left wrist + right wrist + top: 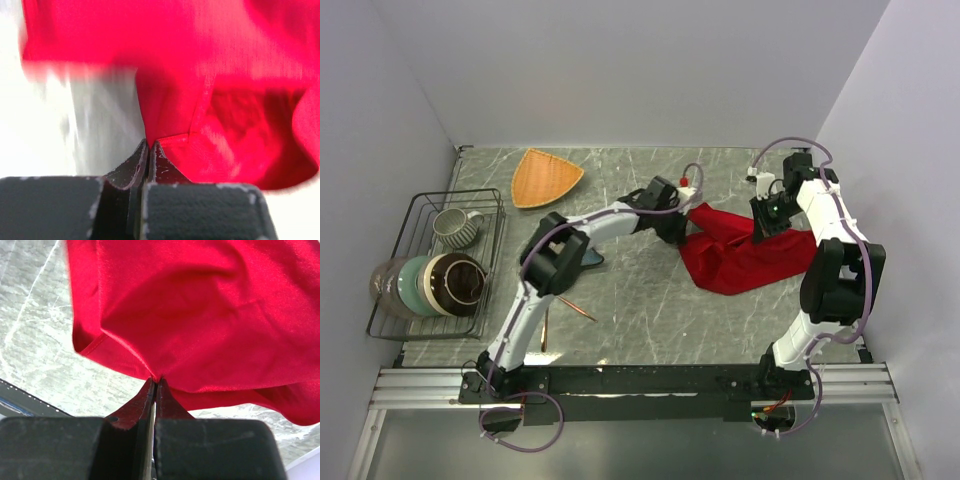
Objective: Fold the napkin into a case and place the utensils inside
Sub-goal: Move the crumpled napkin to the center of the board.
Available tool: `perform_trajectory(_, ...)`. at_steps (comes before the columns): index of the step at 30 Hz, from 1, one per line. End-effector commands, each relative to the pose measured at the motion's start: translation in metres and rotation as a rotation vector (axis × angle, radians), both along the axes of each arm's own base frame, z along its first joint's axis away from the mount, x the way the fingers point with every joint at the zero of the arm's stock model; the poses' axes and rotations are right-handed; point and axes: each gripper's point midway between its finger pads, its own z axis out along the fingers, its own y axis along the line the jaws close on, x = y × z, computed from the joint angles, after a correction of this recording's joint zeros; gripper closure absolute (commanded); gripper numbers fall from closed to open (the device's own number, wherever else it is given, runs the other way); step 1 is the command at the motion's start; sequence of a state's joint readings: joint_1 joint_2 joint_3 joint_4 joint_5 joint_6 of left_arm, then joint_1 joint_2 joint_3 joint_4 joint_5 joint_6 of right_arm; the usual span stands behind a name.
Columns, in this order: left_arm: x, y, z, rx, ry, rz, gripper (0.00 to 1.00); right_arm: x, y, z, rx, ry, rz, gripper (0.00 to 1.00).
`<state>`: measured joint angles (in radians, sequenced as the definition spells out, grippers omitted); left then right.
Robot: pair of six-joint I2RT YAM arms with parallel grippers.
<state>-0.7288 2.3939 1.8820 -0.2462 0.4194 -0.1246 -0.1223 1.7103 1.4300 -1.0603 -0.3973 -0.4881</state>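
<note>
The red napkin point(740, 262) lies crumpled toward 3 o'clock on the tabletop point(640, 300). The left claw point(682, 228) is pressed together, pinching the cloth's edge at its 10 o'clock side. The right claw point(767, 230) pinches the 1 o'clock edge. Copper utensils point(577, 308) lie well apart, toward 8 o'clock.

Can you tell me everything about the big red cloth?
The napkin is a plain bright red cloth, soft and slightly shiny, with a stitched hem. It is crumpled, not flat, on the right part of the grey marbled table. The left gripper pinches its left end and the right gripper pinches its upper edge near the middle, both shut on the fabric.
</note>
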Motion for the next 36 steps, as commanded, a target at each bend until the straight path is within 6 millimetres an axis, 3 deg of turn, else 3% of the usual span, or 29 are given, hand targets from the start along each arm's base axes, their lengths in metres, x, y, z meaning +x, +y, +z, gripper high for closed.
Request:
perform_trajectory(1, -0.012, 0.059, 0.088, -0.069, 0.027, 0.044, 0.99, 0.018, -0.005, 0.009, -0.022, -0.050, 0.006, 0.97)
perform_trajectory(3, -0.036, 0.083, 0.081, -0.040, 0.102, 0.045, 0.99, 0.021, -0.001, 0.007, -0.008, -0.059, 0.007, 0.88)
perform_trajectory(4, -0.044, 0.093, 0.096, -0.046, 0.096, 0.044, 0.99, 0.022, 0.004, 0.004, -0.002, -0.055, 0.013, 0.82)
perform_trajectory(5, -0.064, 0.107, 0.079, 0.003, 0.156, 0.040, 0.99, 0.023, 0.008, 0.002, 0.006, -0.051, 0.009, 0.74)
perform_trajectory(7, -0.084, 0.118, 0.078, 0.020, 0.206, 0.040, 0.99, 0.021, 0.019, -0.006, 0.014, -0.034, 0.030, 0.60)
perform_trajectory(8, -0.101, 0.126, 0.065, 0.050, 0.294, 0.053, 0.99, 0.019, 0.023, -0.007, 0.018, -0.030, 0.038, 0.58)
perform_trajectory(11, -0.121, 0.139, 0.042, 0.084, 0.443, 0.098, 0.99, 0.009, 0.028, -0.008, 0.029, -0.029, 0.052, 0.55)
perform_trajectory(13, -0.118, 0.146, 0.037, 0.063, 0.483, 0.142, 0.89, -0.001, 0.027, -0.013, 0.024, -0.024, 0.058, 0.55)
perform_trajectory(14, -0.119, 0.150, 0.034, 0.060, 0.497, 0.160, 0.79, -0.005, 0.029, -0.015, 0.026, -0.023, 0.069, 0.54)
perform_trajectory(17, -0.098, 0.160, 0.043, 0.017, 0.490, 0.201, 0.69, -0.013, 0.035, -0.022, 0.035, -0.011, 0.089, 0.54)
perform_trajectory(22, -0.072, 0.173, 0.060, -0.058, 0.493, 0.215, 0.52, 0.000, 0.061, -0.020, 0.047, -0.073, 0.123, 0.52)
perform_trajectory(26, -0.075, 0.173, 0.079, -0.089, 0.459, 0.137, 0.36, 0.016, 0.062, -0.023, 0.015, -0.085, 0.132, 0.46)
perform_trajectory(30, -0.078, 0.174, 0.092, -0.100, 0.424, 0.078, 0.26, 0.024, 0.059, -0.027, -0.008, -0.063, 0.168, 0.39)
perform_trajectory(36, -0.070, 0.175, 0.117, -0.181, 0.309, 0.057, 0.22, 0.036, 0.059, -0.036, -0.017, -0.048, 0.187, 0.39)
